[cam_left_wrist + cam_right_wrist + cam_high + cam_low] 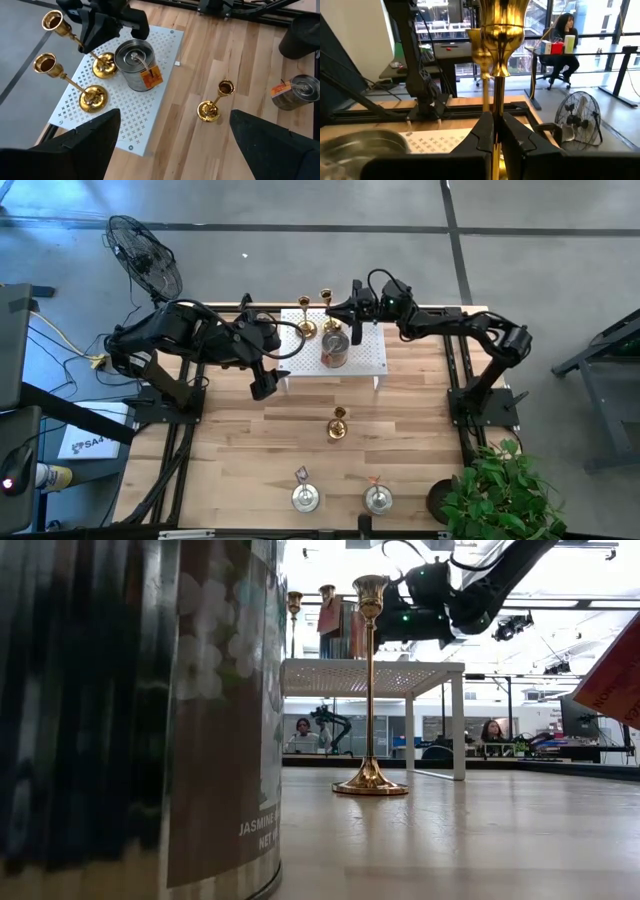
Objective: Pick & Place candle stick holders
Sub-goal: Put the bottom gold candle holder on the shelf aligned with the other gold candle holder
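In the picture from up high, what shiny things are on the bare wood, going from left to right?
Tin can → gold candlestick → tin can. Both tin cans sit at the table's near edge; the gold candlestick stands between them, closer to the white rack.

A white perforated rack [375, 358], floor fan [146, 256] and potted plant [500, 490].
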`<state>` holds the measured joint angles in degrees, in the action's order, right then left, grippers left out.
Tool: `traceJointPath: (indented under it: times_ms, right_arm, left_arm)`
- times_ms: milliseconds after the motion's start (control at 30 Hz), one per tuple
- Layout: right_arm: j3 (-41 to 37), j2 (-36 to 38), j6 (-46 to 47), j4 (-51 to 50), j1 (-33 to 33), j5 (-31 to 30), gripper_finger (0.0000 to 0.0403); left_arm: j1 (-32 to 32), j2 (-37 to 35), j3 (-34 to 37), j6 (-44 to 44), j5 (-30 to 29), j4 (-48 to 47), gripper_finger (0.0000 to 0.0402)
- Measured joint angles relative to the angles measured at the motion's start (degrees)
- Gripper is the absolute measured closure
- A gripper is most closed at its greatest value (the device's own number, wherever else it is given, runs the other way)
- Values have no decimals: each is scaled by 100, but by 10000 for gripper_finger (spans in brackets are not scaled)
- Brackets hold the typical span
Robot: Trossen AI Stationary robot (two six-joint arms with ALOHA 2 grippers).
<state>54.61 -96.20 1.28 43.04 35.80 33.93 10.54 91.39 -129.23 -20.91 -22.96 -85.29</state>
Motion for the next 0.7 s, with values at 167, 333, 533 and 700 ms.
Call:
traceJointPath:
  times_ms: [167,333,533,700]
  right_arm:
    - [0,0,-2,-138,109,22,397]
    - [2,0,-5,-185,137,101,397]
    - [8,0,-32,-327,143,162,397]
    - [9,0,-136,-480,145,162,397]
  left_arm:
    - [-2,0,-1,85,0,-15,32]
    - [-2,0,-2,104,0,-14,32]
    - [-2,0,-2,102,-2,-14,32]
    - [-2,58,-9,94,16,-14,32]
